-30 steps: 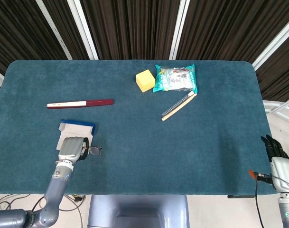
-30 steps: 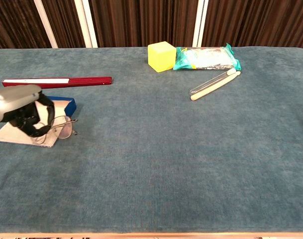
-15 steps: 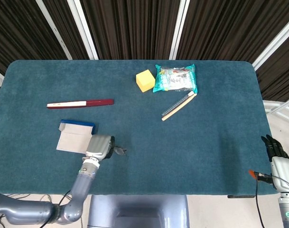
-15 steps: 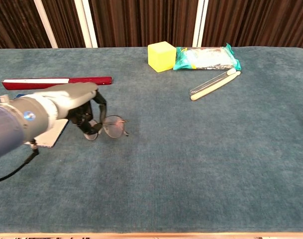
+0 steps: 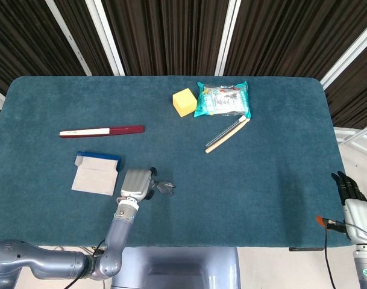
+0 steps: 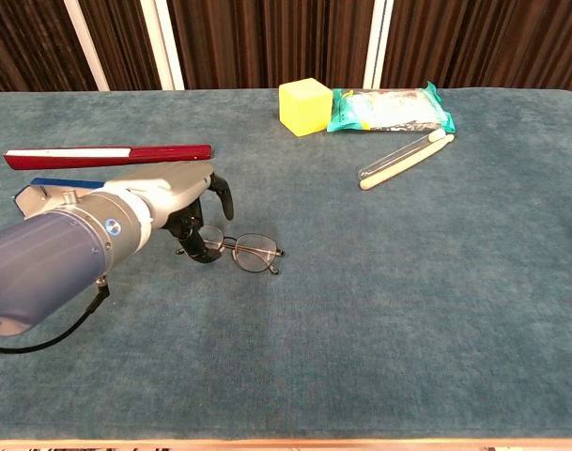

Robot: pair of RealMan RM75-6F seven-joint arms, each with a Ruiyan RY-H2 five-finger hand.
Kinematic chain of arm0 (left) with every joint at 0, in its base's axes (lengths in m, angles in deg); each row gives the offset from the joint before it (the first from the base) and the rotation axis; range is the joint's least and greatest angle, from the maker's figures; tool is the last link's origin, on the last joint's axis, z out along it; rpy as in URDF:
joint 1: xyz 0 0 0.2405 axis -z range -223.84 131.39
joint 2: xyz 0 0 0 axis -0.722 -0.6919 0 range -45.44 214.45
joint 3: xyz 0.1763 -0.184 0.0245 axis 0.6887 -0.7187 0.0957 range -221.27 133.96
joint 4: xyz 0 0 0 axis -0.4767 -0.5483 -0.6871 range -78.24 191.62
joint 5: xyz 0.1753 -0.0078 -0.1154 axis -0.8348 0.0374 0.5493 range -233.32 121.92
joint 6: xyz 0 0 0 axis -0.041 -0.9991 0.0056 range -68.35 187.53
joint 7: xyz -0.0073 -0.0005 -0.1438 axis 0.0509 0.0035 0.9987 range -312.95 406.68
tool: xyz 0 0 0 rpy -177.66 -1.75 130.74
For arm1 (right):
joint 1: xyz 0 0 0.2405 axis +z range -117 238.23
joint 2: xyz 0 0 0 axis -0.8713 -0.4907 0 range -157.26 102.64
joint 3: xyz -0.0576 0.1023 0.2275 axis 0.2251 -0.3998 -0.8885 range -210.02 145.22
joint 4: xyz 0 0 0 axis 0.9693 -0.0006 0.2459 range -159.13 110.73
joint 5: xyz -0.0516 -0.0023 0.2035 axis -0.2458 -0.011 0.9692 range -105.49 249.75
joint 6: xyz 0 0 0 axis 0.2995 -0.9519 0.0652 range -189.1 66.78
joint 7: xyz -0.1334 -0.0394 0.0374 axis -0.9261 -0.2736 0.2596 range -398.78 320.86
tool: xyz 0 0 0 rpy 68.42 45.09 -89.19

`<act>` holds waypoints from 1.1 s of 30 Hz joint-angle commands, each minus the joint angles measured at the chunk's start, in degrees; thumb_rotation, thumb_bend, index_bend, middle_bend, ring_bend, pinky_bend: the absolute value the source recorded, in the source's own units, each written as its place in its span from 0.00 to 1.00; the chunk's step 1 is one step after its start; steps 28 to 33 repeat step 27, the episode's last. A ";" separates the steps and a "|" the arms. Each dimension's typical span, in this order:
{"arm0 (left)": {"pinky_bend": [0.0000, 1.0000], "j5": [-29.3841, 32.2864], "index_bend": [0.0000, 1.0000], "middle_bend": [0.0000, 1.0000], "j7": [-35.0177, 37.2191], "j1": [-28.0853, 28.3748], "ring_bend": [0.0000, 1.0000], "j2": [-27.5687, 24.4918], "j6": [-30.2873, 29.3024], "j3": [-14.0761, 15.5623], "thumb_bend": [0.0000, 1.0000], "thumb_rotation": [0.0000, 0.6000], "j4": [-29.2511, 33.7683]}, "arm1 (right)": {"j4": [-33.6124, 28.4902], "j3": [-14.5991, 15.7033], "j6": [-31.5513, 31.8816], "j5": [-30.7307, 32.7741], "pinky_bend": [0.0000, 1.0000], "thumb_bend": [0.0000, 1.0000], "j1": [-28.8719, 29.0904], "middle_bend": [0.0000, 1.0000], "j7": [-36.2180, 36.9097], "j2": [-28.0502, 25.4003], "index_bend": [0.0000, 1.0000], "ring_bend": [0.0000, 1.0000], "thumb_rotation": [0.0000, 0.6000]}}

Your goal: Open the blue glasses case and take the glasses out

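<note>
The blue glasses case (image 5: 96,174) lies open at the table's front left, its pale lining up and its blue edge at the back; in the chest view only a blue strip of the case (image 6: 64,182) shows behind my left arm. The thin-framed glasses (image 5: 166,187) (image 6: 250,252) are outside it, lying on the cloth to its right. My left hand (image 5: 137,182) (image 6: 193,211) pinches their left end with dark fingertips (image 6: 197,246). My right hand (image 5: 350,188) is off the table's right edge, fingers straight and empty.
A red and white flat stick (image 5: 102,130) (image 6: 107,154) lies behind the case. At the back middle sit a yellow cube (image 5: 184,101) (image 6: 305,105), a teal packet (image 5: 223,99) (image 6: 390,108) and a clear tube beside a pale stick (image 5: 226,134) (image 6: 404,159).
My left hand has carried the glasses from over the open case rightward, to the cloth beside it. The right hand has stayed put.
</note>
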 commanded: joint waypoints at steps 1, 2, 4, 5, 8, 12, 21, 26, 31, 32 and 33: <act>1.00 -1.19 0.32 1.00 1.37 -0.96 0.98 -1.54 -0.45 0.56 0.22 1.00 1.15 | -0.03 -0.03 0.09 -0.01 0.23 0.21 -0.04 0.00 0.12 -0.03 0.00 0.00 1.00; 1.00 -1.95 0.31 1.00 2.21 -1.47 0.97 -2.38 -0.59 0.79 0.22 1.00 2.01 | -0.04 -0.05 0.16 -0.04 0.23 0.21 -0.06 0.00 0.26 -0.04 0.00 0.00 1.00; 0.93 -5.24 0.28 0.97 5.13 -3.22 0.88 -4.96 -1.31 1.86 0.22 1.00 4.52 | 0.10 -0.06 0.21 -0.06 0.23 0.21 -0.09 0.00 0.32 -0.07 0.00 0.00 1.00; 0.89 -6.95 0.26 0.93 6.43 -4.08 0.83 -6.14 -1.80 2.50 0.22 1.00 5.53 | 0.17 -0.05 0.20 -0.07 0.23 0.21 -0.08 0.00 0.28 -0.07 0.00 0.00 1.00; 0.67 -16.18 0.14 0.68 12.31 -8.49 0.61 -12.79 -4.13 7.23 0.21 1.00 9.83 | 0.44 0.00 0.22 -0.26 0.23 0.21 0.00 0.00 -0.18 0.04 0.00 0.00 1.00; 0.34 -29.59 0.06 0.26 19.35 -13.95 0.25 -22.52 -7.60 15.09 0.16 1.00 11.44 | 0.63 0.09 0.68 -1.17 0.23 0.19 0.05 0.00 -0.25 0.24 0.00 0.00 1.00; 0.00 -44.20 0.00 0.00 30.33 -24.91 0.00 -34.62 -18.35 24.79 0.02 1.00 5.02 | 3.98 0.28 4.93 -6.13 0.23 0.16 -0.17 0.00 -1.99 1.81 0.00 0.00 1.00; 0.00 -47.54 0.00 0.00 33.89 -29.40 0.00 -37.31 -22.77 25.69 0.03 1.00 1.35 | 5.95 0.37 7.61 -8.09 0.23 0.16 -0.73 0.00 -3.13 3.23 0.00 0.00 1.00; 0.00 -47.79 0.00 0.00 34.32 -29.82 0.00 -37.41 -23.07 25.61 0.03 1.00 0.85 | 6.15 0.42 7.74 -8.21 0.23 0.16 -0.77 0.00 -3.26 3.32 0.00 0.00 1.00; 0.00 -47.79 0.00 0.00 34.32 -29.82 0.00 -37.41 -23.07 25.61 0.03 1.00 0.85 | 6.15 0.42 7.74 -8.21 0.23 0.16 -0.77 0.00 -3.26 3.32 0.00 0.00 1.00; 0.00 -47.79 0.00 0.00 34.32 -29.82 0.00 -37.41 -23.07 25.61 0.03 1.00 0.85 | 6.15 0.42 7.74 -8.21 0.23 0.16 -0.77 0.00 -3.26 3.32 0.00 0.00 1.00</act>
